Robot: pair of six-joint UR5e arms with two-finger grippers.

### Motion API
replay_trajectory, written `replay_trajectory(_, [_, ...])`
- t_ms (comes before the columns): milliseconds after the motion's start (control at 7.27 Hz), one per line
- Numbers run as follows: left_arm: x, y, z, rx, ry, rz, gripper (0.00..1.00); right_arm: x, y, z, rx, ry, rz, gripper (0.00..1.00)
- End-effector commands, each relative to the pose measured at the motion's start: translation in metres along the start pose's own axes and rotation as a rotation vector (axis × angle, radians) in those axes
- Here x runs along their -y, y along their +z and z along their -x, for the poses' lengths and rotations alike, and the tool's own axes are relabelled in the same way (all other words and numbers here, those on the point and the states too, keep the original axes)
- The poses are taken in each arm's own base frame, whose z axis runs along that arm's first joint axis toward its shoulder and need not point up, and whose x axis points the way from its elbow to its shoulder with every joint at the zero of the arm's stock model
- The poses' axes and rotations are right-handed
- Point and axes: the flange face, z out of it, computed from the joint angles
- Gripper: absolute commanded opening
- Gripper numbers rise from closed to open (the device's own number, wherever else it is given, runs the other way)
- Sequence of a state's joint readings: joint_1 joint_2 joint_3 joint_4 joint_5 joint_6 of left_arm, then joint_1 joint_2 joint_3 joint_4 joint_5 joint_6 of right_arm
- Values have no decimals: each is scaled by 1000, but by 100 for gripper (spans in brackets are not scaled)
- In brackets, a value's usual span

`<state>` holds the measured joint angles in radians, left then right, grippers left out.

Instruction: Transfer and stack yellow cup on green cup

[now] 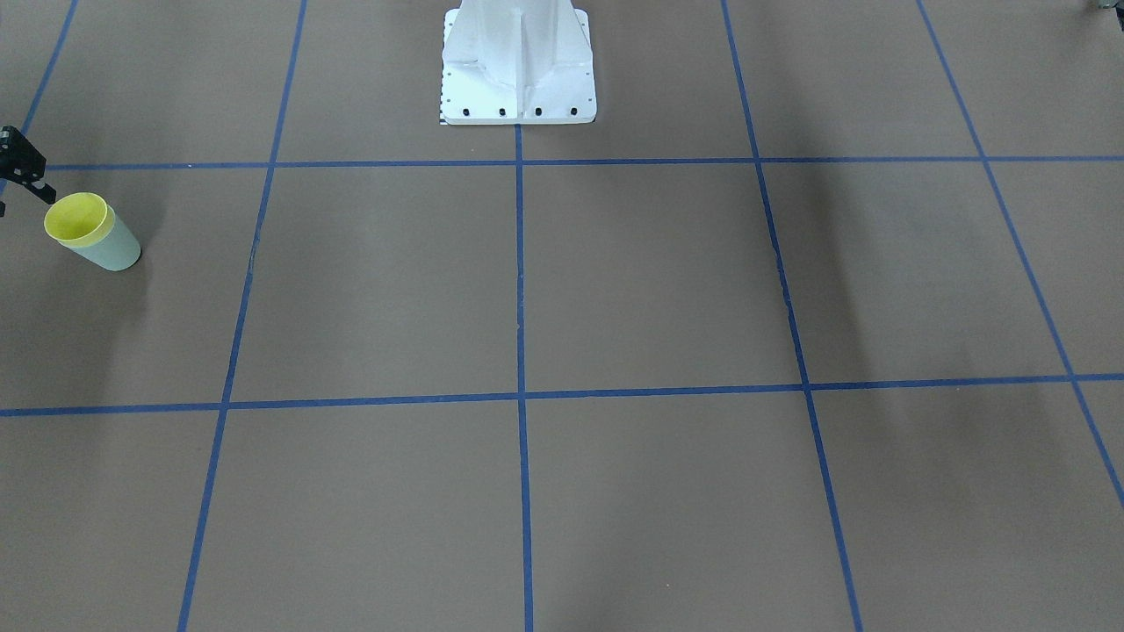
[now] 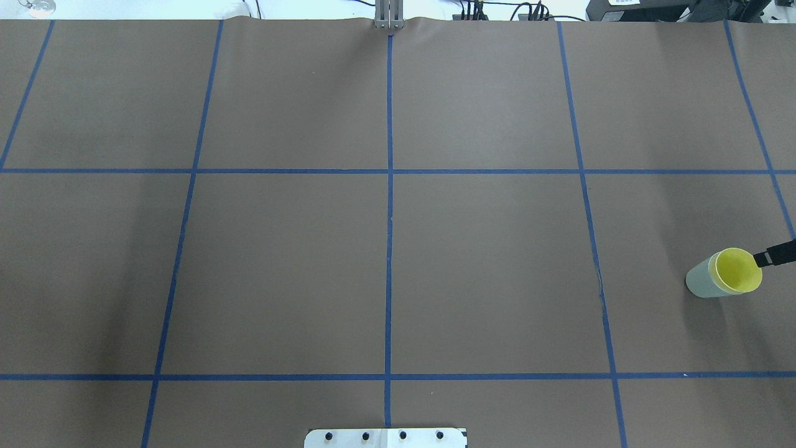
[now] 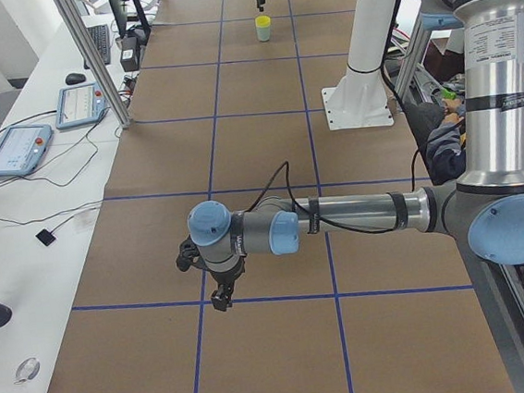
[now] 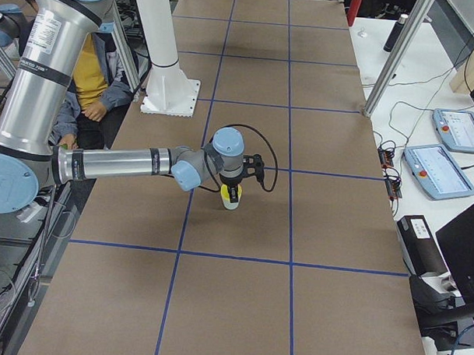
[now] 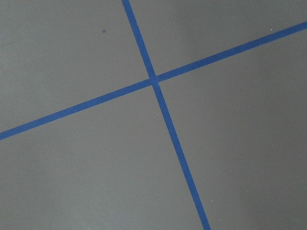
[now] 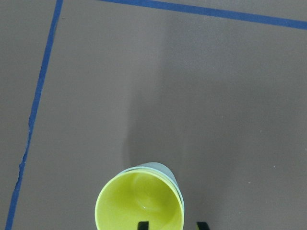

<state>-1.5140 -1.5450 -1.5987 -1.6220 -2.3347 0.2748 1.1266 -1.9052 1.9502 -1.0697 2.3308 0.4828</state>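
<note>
The yellow cup [image 6: 139,201] sits nested inside the green cup [image 6: 156,167], and both stand upright on the brown table at the robot's far right. The overhead view shows the yellow cup [image 2: 737,270] and the green cup [image 2: 699,283] near its right edge. My right gripper [image 6: 172,225] hovers just above the rim, open, with one fingertip over the yellow inside and the other outside the wall. One of its fingers [image 2: 774,256] shows in the overhead view. My left gripper [image 3: 220,296] hangs low over a blue tape crossing, far from the cups; I cannot tell whether it is open or shut.
The white robot base [image 1: 518,66] stands at the table's middle edge. Blue tape lines [image 2: 389,249] divide the brown table into squares. A person in yellow [image 4: 92,79] sits beside the base. Tablets [image 4: 444,169] and cables lie on the side bench.
</note>
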Motion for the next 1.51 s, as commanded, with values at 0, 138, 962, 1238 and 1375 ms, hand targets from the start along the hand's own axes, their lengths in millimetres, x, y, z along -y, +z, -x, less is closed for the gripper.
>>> replay_trajectory(0, [1, -1, -1, 1, 4, -5, 100, 1, 2, -3, -20, -10, -8, 99])
replay_trajectory(138, [1, -1, -1, 2, 4, -6, 100, 0, 5, -11, -34, 7, 1, 99])
replay_trajectory(962, [-2, 0, 1, 2, 2, -2, 100, 60, -95, -114, -178, 80, -10, 99])
replay_trajectory(1238, [-11, 5, 3, -1, -5, 8, 100, 43, -91, -134, -266, 82, 36, 100])
replay_trajectory(1375, [-11, 6, 3, -1, -8, 11, 100, 32, -81, -147, -273, 106, 63, 100])
